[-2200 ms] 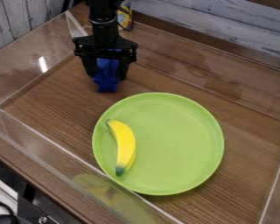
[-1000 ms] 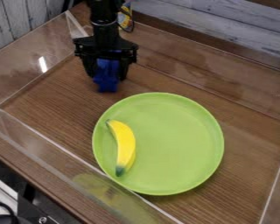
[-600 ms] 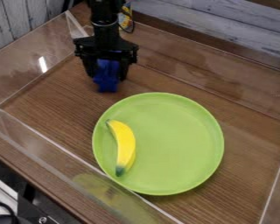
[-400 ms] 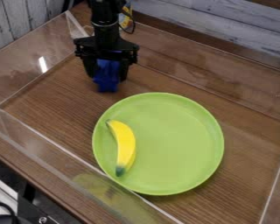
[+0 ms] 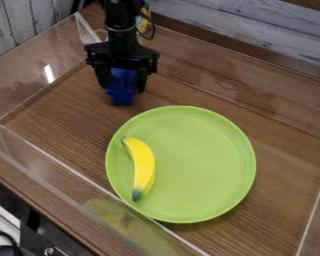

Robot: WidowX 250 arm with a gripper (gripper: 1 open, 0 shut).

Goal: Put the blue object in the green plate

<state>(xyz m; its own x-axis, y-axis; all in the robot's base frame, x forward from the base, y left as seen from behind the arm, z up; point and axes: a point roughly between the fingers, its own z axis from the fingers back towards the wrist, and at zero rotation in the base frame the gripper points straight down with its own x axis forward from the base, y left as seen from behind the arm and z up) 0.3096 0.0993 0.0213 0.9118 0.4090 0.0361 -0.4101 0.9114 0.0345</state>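
Black gripper (image 5: 120,72) is hanging straight down over the table (image 5: 243,105), its fingers (image 5: 96,76) straddling the blue block (image 5: 120,86); grip unclear. Green plate (image 5: 196,160) is lying nearby, carrying a banana (image 5: 139,168).

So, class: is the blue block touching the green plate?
Apart. The camera view shows bare wooden table between the blue block and the green plate rim.
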